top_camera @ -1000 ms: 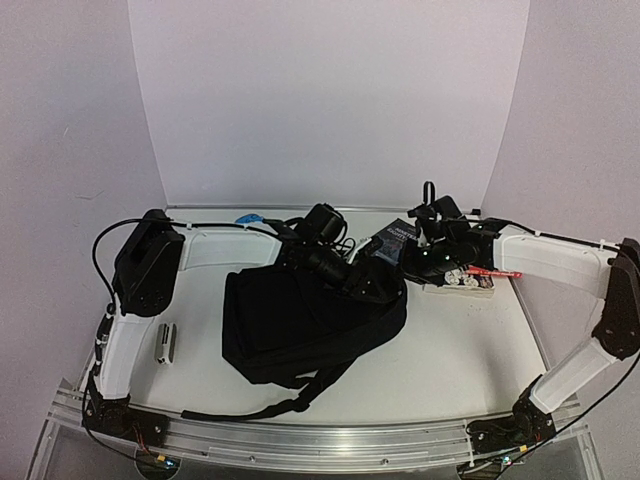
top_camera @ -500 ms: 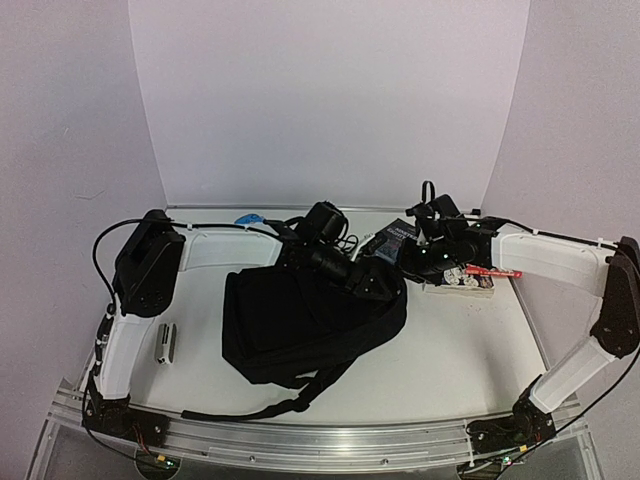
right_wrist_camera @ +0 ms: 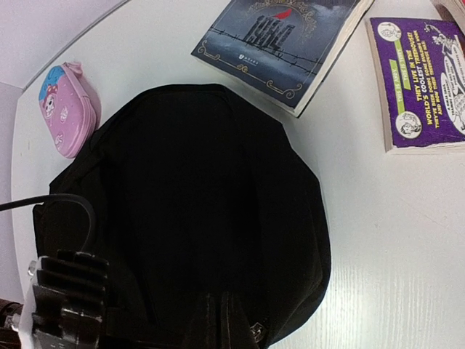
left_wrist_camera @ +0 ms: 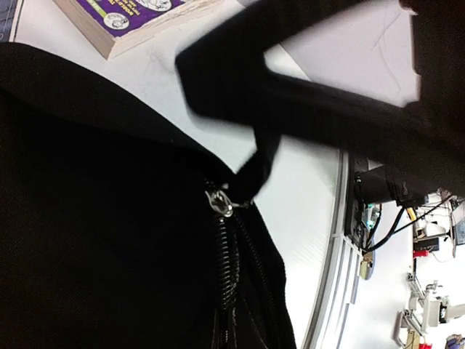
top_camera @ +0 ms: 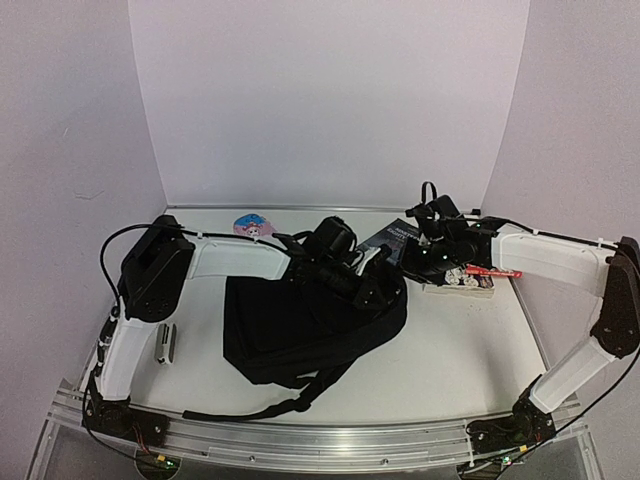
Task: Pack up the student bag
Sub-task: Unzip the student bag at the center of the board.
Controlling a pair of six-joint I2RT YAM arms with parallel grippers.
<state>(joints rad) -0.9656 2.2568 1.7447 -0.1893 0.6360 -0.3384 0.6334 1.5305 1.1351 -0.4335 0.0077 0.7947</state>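
The student bag (top_camera: 290,330) is a large black backpack lying flat mid-table, straps trailing toward the near edge. My left gripper (top_camera: 372,290) reaches over its far right end. In the left wrist view the left gripper (left_wrist_camera: 227,327) is shut on the bag's zipper edge, the coil running up to a silver slider (left_wrist_camera: 220,202). A black finger of my right gripper stretches above the slider. My right gripper (top_camera: 415,262) sits at the bag's top corner. In the right wrist view the right gripper (right_wrist_camera: 221,323) is shut on the bag's black fabric (right_wrist_camera: 189,203).
A dark "1984" book (right_wrist_camera: 283,36) and a purple book (right_wrist_camera: 421,80) lie beyond the bag's top. A pink pouch (top_camera: 252,226) rests at the back. A red item lies at the right, a small white and black item (top_camera: 165,343) at the left.
The left gripper has gone from open to shut at the zipper. The left forearm has shifted nearer, uncovering the pink pouch. The right arm has not moved.
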